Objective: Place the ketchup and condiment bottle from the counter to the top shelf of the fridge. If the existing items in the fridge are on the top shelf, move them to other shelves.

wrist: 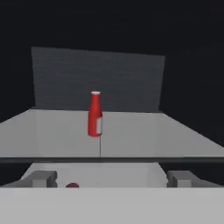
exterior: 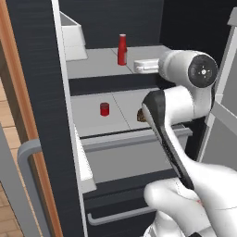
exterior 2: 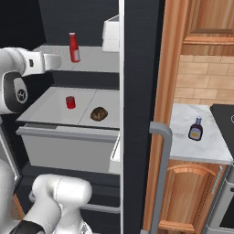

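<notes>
Ketchup bottle (exterior: 122, 49) upright at upper centre of the left base view, alone on the top shelf (exterior: 92, 62) of the open fridge (exterior 2: 137, 114); same red, white-capped bottle at frame centre in the hand view, ahead of the 2 dark fingertips (wrist: 41, 178) low at either side. Gripper (wrist: 111, 179) released, jaws spread wide, holding nothing, well short of the bottle. In the left base view, the white hand at upper right, level with that shelf's front edge. On the lower shelf (exterior 2: 55, 107), mid-left of the right base view: short red can (exterior 2: 70, 102) and brown lumpy thing (exterior 2: 98, 114), apart from each other. Condiment bottle (exterior 2: 196, 128) at centre right of the right base view, upright on the counter (exterior 2: 187, 148), outside the fridge, beyond its grey bar handle (exterior 2: 161, 151).
</notes>
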You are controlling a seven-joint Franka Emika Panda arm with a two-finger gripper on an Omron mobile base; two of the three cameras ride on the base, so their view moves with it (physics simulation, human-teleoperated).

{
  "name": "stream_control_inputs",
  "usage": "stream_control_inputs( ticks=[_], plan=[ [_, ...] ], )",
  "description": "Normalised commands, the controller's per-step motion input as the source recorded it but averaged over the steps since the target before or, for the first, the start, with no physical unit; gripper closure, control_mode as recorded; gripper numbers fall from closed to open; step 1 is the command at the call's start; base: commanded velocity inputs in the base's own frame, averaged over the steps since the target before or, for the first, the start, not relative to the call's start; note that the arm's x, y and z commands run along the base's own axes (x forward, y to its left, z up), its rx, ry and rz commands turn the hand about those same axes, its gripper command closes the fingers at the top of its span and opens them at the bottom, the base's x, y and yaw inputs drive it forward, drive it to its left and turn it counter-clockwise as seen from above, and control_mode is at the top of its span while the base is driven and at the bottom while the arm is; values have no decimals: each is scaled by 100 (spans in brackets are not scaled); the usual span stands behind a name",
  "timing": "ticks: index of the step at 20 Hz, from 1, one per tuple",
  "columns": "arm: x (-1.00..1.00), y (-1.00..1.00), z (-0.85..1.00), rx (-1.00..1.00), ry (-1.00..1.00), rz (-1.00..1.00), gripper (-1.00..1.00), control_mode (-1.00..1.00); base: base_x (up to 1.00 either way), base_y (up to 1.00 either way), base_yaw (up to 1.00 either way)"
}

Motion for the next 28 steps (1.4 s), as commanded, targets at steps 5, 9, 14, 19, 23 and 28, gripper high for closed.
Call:
stream_control_inputs(
  ticks=[5,9,14,19,23,28],
  plan=[
    [-100,-3,-90,-3,47,5,-100,-100,0,0,0],
    [-100,-6,-92,0,31,9,-100,-100,0,0,0],
    [-74,0,-17,2,2,4,-100,-100,0,0,0],
    [0,0,0,0,1,0,-100,-100,0,0,0],
    [-31,0,0,0,0,0,-100,-100,0,0,0],
    [-44,-3,0,0,0,0,-100,100,-16,-3,0]
  ],
)
